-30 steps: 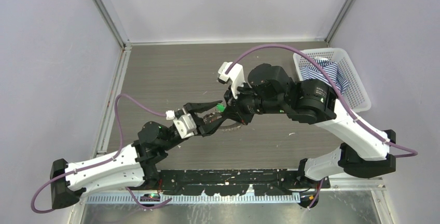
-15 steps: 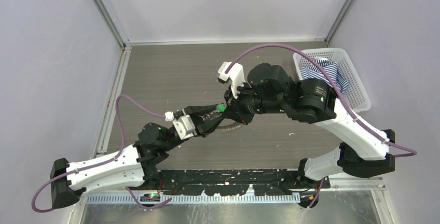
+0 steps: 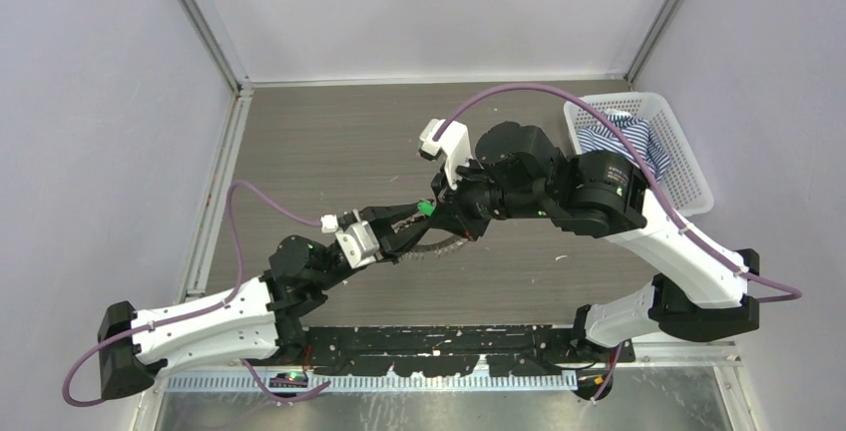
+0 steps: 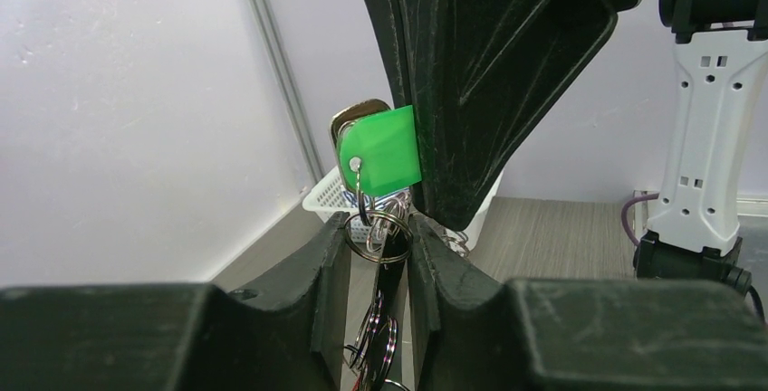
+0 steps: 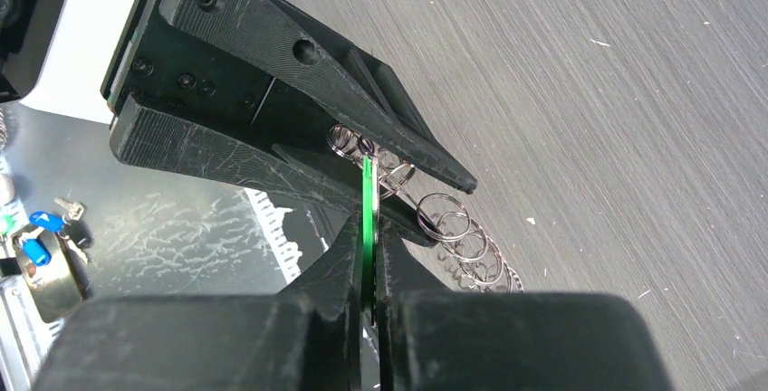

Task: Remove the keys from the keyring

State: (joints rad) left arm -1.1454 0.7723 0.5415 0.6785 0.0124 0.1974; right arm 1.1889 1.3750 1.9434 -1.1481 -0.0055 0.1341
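Note:
The key with the green plastic head (image 4: 380,151) hangs in the air, and a silvery key (image 4: 358,112) shows behind it. My right gripper (image 5: 367,228) is shut on the green head, seen edge-on (image 5: 366,194). A thin silvery keyring (image 4: 379,233) hangs from the green head, with more linked rings (image 5: 464,239) drooping to the table. My left gripper (image 4: 379,239) is shut on that keyring just below the green head. In the top view the two grippers meet mid-table, left (image 3: 409,219) and right (image 3: 433,210). No fan of silvery keys shows.
A white basket (image 3: 690,167) with a striped cloth (image 3: 624,142) stands at the right back. Small blue-headed keys (image 5: 41,224) lie on the metal strip by the arm bases. Grey walls stand on the left, back and right of the table.
My left gripper's fingers were wide apart a second ago and have closed on the ring below the green key. The right gripper has kept still with the key.

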